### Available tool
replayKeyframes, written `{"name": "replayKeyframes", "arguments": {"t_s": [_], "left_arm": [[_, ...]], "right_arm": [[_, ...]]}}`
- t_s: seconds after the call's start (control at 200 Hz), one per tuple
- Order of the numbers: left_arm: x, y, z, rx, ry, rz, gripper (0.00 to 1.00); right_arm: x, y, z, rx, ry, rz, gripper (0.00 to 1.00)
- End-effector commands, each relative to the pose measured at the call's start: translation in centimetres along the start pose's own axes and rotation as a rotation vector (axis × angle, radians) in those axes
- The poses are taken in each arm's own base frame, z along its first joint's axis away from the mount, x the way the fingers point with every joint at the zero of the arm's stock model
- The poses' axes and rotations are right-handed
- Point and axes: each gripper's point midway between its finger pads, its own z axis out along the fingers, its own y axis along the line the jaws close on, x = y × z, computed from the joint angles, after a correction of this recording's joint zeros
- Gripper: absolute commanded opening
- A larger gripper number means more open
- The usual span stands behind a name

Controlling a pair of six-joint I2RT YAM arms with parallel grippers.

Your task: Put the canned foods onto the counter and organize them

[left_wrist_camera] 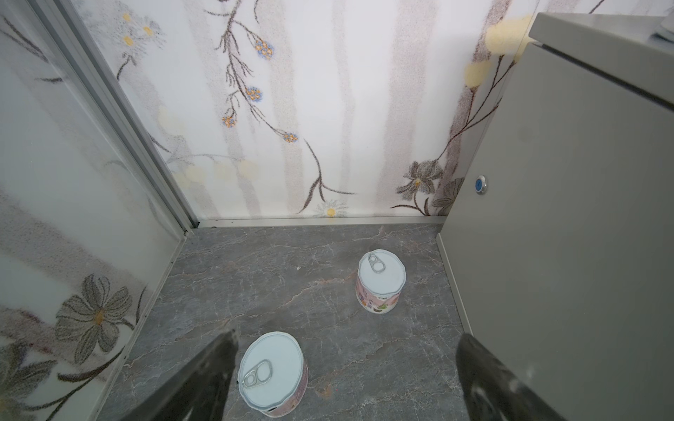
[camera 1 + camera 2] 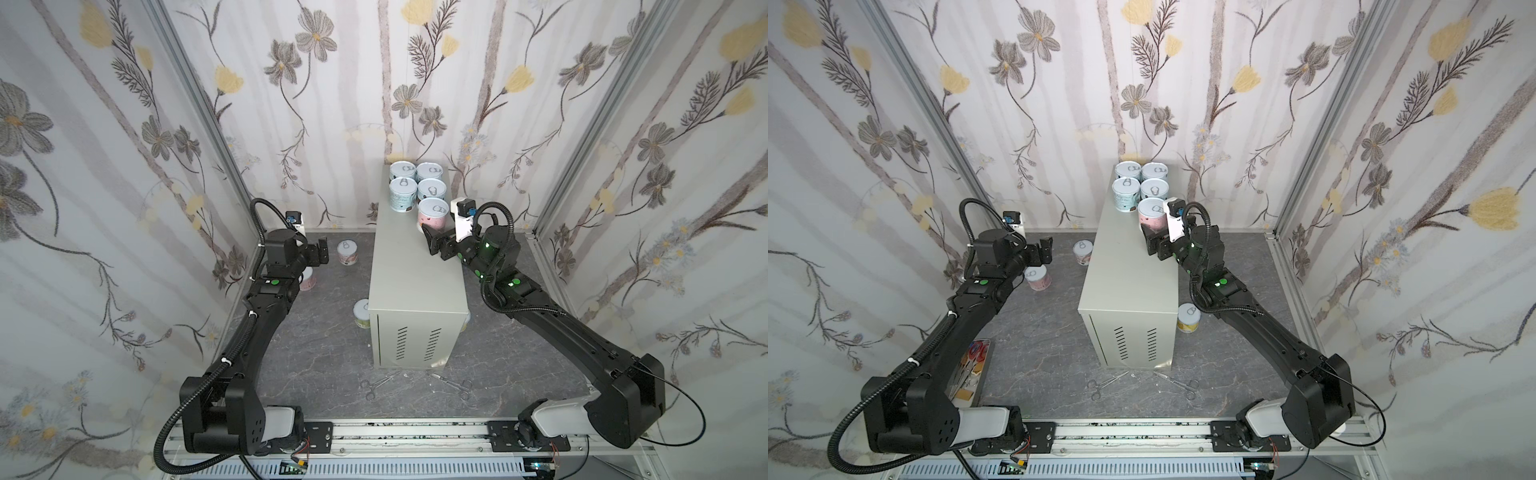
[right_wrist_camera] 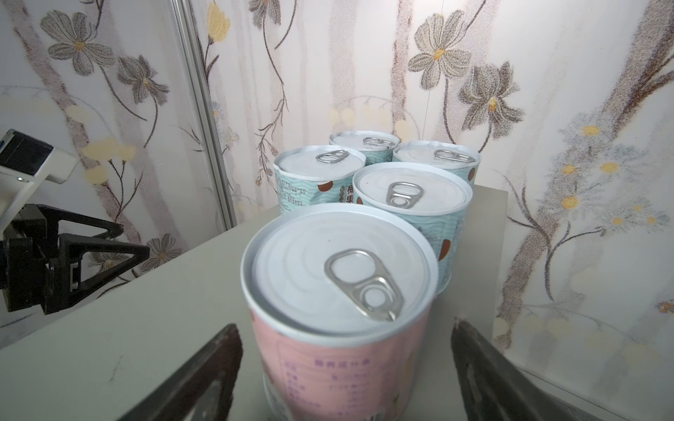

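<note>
- The floor (image 2: 316,332) is a dark grey slab with pale marble-like veins, smooth and matte, and walls (image 2: 332,104) papered with grey and yellow flowers close it in on three sides.
- An aluminium rail (image 2: 374,432) runs along the near edge of the floor and carries both black arms.
- The counter (image 2: 415,274) is a tall light-grey metal box with a flat top, square corners and two columns of slanted slits on its near face.
- Four teal cans (image 2: 403,193) stand upright in a tight two-by-two block at the far end of the counter top, round, with silver pull-tab lids.
- A pink can (image 3: 339,328) stands upright just in front of that block, by the right edge of the counter top.
- The right gripper (image 3: 346,371) straddles the pink can, its jaws apart with a clear gap on each side of the label.
- The left gripper (image 1: 346,375) hangs above the floor to the left of the counter, jaws wide apart and holding nothing.
- Two more pink cans (image 1: 381,280) stand upright on the floor near its far left corner, well apart from each other; the nearer of them lies under the left gripper.
- A green can (image 2: 362,314) stands on the floor close beside the counter's left side, and a yellow can (image 2: 1188,318) on the floor by its right side.
- Two pairs of thin metal scissors (image 2: 376,384) lie flat on the floor just in front of the counter.
</note>
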Motion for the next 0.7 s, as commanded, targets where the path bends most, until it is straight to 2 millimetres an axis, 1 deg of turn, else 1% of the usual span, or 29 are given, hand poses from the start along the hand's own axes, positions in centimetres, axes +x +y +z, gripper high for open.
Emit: {"name": "replayKeyframes", "arguments": {"t_s": [0.0,0.695], "left_arm": [[-0.75,-0.02,0.05,0.001,-0.025,0.014,0.95],[-0.4,-0.01,0.11,0.002,-0.017,0.018,0.95]], "right_arm": [[0.53,0.18,0.04,-0.008,0.018,-0.004,0.89],[0.89,0.09,0.03,-0.003,0.029,-0.006,0.85]]}}
